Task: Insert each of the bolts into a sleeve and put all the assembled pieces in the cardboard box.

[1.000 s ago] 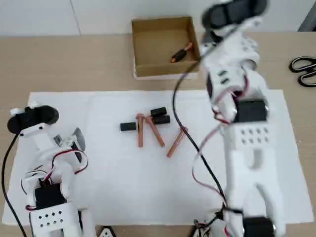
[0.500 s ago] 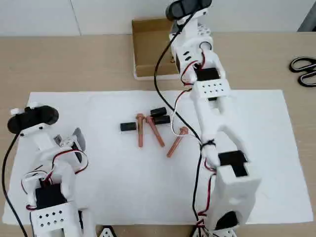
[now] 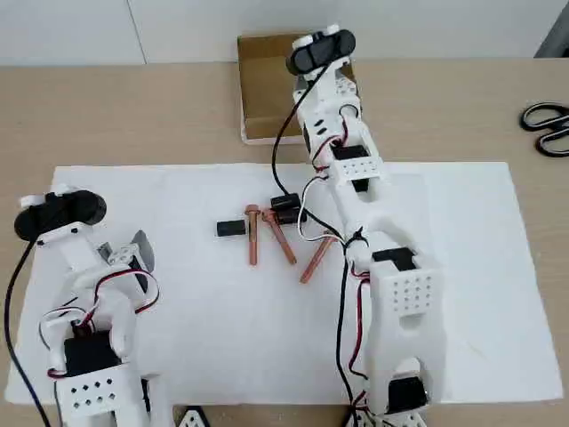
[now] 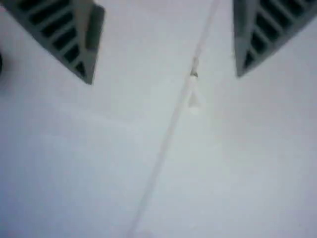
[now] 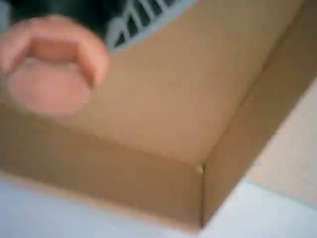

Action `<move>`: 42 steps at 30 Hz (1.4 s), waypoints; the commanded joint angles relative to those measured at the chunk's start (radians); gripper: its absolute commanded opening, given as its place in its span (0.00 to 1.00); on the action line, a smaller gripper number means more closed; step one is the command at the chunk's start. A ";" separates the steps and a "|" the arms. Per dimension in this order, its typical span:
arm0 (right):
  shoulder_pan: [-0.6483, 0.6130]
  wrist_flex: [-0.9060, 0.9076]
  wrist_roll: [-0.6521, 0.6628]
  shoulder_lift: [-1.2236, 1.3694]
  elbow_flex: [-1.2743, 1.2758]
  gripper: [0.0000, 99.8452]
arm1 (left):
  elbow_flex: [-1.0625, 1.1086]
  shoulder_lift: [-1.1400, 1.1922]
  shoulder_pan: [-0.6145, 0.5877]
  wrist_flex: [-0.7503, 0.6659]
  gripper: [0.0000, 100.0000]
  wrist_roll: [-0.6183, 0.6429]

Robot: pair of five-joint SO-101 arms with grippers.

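Note:
My right gripper [image 3: 323,89] hangs over the cardboard box [image 3: 267,89], shut on an assembled piece. Its copper bolt head [image 5: 49,64] and black sleeve show close up against a grey finger [image 5: 141,20], above the box floor and a box corner [image 5: 203,168]. Three copper bolts [image 3: 252,236] [image 3: 280,236] [image 3: 316,258] lie on the white sheet [image 3: 196,320] mid-table. Three black sleeves [image 3: 230,229] [image 3: 284,200] [image 3: 287,216] lie beside them. My left gripper [image 3: 133,251] [image 4: 163,77] stands open over bare sheet at the near left, holding nothing.
Scissors [image 3: 547,124] lie on the wooden table [image 3: 116,116] at the far right. The right arm's body and cables cross the sheet just right of the bolts. A crease [image 4: 163,144] runs through the sheet under the left gripper.
The right arm has swung left from beyond the box's right side and come down over the box, hiding the assembled piece that lay inside. The left arm has kept still.

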 commanded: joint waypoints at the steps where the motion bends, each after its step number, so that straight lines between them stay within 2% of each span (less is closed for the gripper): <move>1: -0.007 -0.041 0.009 -0.004 -0.081 0.00 | -0.005 -0.015 -0.008 0.006 0.18 0.002; 6: -0.007 -0.039 0.011 0.015 -0.081 0.02 | -0.004 -0.015 -0.008 0.008 0.18 0.002; 12: -0.016 0.036 0.011 0.012 -0.081 0.22 | -0.004 -0.015 -0.008 0.008 0.18 0.002; 15: -0.016 0.050 0.011 0.007 -0.081 0.29 | 0.001 -0.015 -0.008 0.020 0.18 0.000; 24: -0.035 0.085 0.011 0.002 -0.218 0.30 | 0.001 -0.015 -0.008 0.049 0.18 -0.002; 33: -0.070 0.573 0.005 -0.214 -0.341 0.30 | -0.002 -0.015 -0.008 0.049 0.18 0.002; 42: -0.252 1.147 0.009 -0.472 -0.339 0.30 | -0.001 -0.015 -0.008 0.046 0.18 0.003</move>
